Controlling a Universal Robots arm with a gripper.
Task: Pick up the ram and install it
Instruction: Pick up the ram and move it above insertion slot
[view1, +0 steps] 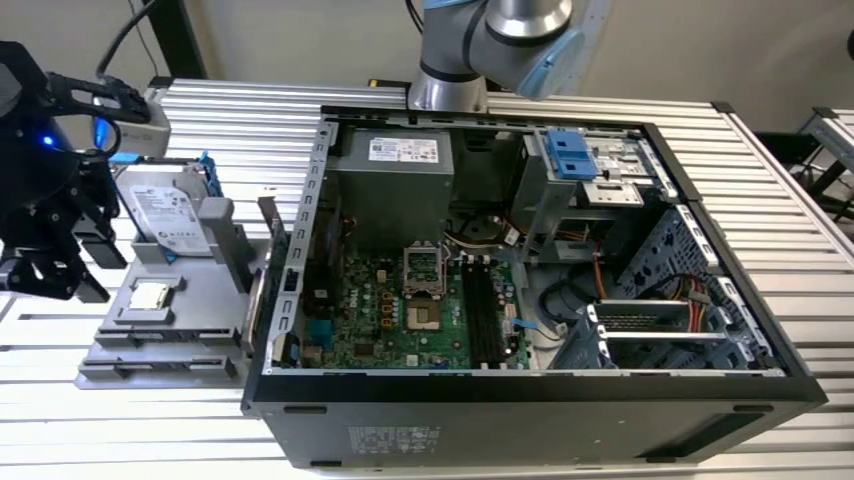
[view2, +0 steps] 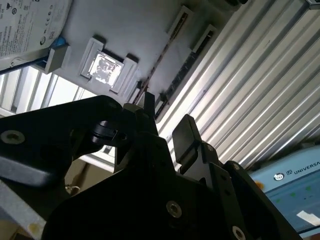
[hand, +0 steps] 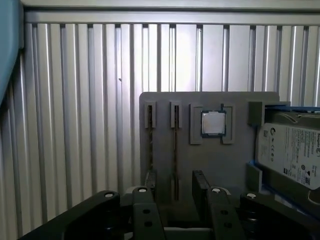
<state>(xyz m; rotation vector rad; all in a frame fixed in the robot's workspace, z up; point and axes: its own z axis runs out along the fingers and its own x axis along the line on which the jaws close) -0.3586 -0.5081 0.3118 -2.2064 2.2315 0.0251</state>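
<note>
First wrist view: the pincer (hand: 175, 189) hangs open over a grey tray (hand: 235, 165). One ram (hand: 175, 145) stands edge-up in line with the gap between its jaws, with a second ram (hand: 150, 142) just beside. On the opposite side sit one processor (hand: 213, 123) and one hard drive (hand: 290, 150).

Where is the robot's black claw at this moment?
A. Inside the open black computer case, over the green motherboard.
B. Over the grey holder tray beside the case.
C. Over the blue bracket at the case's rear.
B: in the exterior view the black claw hangs over the grey holder tray, outside the open black computer case, with its fingers standing open.
</note>
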